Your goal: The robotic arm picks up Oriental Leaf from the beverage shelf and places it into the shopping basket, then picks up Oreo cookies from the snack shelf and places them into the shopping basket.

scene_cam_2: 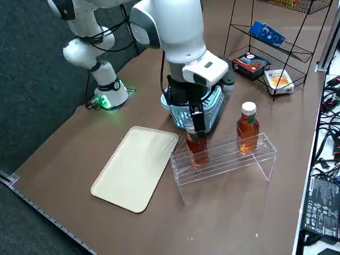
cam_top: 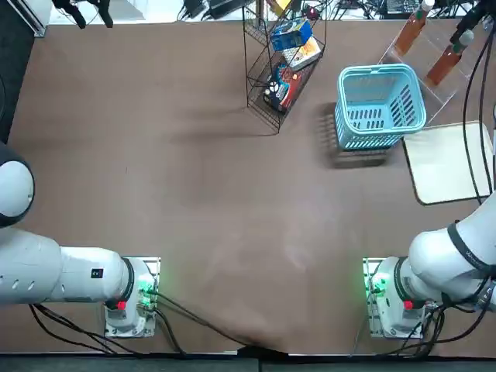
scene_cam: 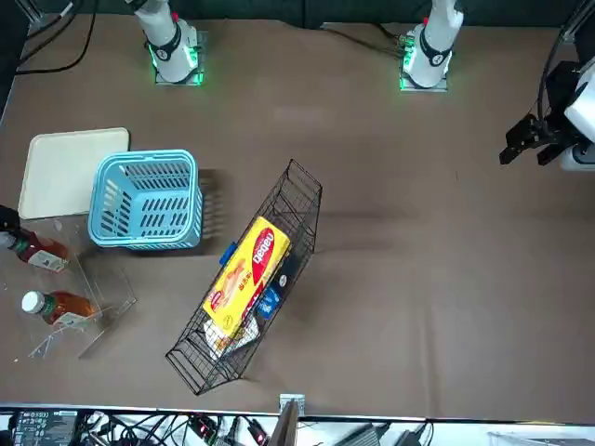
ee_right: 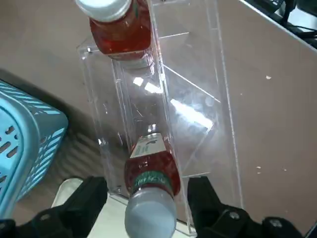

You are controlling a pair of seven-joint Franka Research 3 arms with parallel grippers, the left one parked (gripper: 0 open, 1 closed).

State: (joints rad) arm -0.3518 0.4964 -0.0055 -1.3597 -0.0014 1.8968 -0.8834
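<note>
Two Oriental Leaf tea bottles stand on a clear acrylic shelf (scene_cam_2: 228, 159). My right gripper (ee_right: 148, 198) is open and hangs over the nearer bottle (ee_right: 151, 171), its fingers (ee_right: 89, 198) either side of the white cap and apart from it. From the right side, the gripper (scene_cam_2: 196, 119) hides that bottle's (scene_cam_2: 197, 150) top. The second bottle (scene_cam_2: 247, 127) stands free further along the shelf. The blue shopping basket (cam_top: 380, 105) sits beside the shelf and holds nothing. A blue Oreo box (cam_top: 291, 35) lies on the black wire snack rack (scene_cam_2: 276, 53).
A cream tray (scene_cam_2: 138, 167) lies flat on the table on the robot's side of the bottle shelf. The wire rack (scene_cam: 251, 288) also holds a yellow packet (scene_cam: 251, 269) and other snack packs. Cables and equipment crowd the far table edge.
</note>
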